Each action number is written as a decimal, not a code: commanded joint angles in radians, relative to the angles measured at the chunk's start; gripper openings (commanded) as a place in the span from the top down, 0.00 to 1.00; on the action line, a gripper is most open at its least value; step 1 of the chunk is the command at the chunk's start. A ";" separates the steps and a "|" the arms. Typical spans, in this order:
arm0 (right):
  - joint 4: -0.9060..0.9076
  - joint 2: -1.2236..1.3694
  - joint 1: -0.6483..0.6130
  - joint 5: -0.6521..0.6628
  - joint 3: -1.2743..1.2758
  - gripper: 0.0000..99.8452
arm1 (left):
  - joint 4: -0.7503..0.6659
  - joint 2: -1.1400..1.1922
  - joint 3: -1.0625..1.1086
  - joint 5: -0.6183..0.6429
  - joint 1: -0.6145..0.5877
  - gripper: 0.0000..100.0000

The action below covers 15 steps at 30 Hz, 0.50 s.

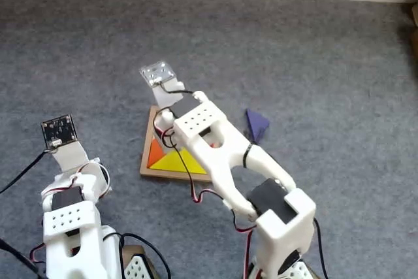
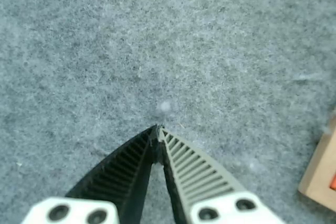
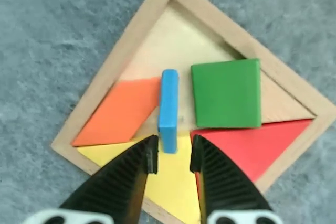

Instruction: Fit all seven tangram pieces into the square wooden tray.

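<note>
The square wooden tray (image 3: 137,30) holds an orange parallelogram (image 3: 122,114), a green square (image 3: 227,94), a red triangle (image 3: 257,142) and a yellow triangle (image 3: 173,182). A blue piece (image 3: 168,103) stands on edge between the orange and green pieces. My right gripper (image 3: 173,153) is just above the tray, slightly open, with the blue piece's near end between its tips and a slim gap on one side. A purple triangle (image 1: 256,124) lies on the carpet right of the tray (image 1: 146,161). My left gripper (image 2: 157,129) is shut over bare carpet, left of the tray's corner (image 2: 320,177).
Grey carpet covers the whole work surface. The right arm (image 1: 215,142) stretches over the tray and hides most of it in the high view. The left arm (image 1: 72,220) sits at the front left. A pale wall edge runs along the far side.
</note>
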 commanded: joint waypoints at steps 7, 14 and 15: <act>0.001 -0.082 0.084 -0.008 -0.019 0.89 | -0.015 -0.015 -0.030 -0.011 0.021 0.99; 0.005 -0.088 0.079 -0.008 -0.022 0.89 | -0.015 -0.015 -0.030 -0.011 0.021 0.99; 0.005 -0.090 0.077 -0.008 -0.022 0.89 | -0.015 -0.015 -0.030 -0.011 0.021 0.99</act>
